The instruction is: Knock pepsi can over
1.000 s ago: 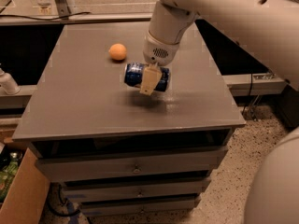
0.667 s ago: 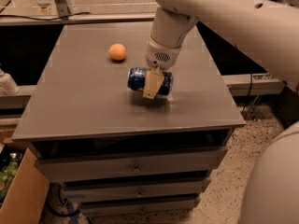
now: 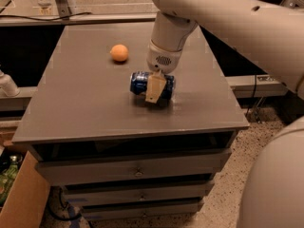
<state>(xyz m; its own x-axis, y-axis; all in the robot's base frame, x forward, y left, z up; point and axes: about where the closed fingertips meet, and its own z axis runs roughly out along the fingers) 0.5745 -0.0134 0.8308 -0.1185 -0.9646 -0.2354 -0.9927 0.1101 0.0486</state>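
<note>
Pepsi can on its side, ctr of grey cabinet top — long axis left-right, silver end facing left. Gripper down over can's right half, fingers clamped across it. Orange further back-left, apart.

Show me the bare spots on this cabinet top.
The broad front-left stretch of the cabinet top, bordered by the orange, the pepsi can and the front edge, is bare. So is the strip right of the can. The middle is crowded: the gripper sits at the lying can, with the arm over the back right.
</note>
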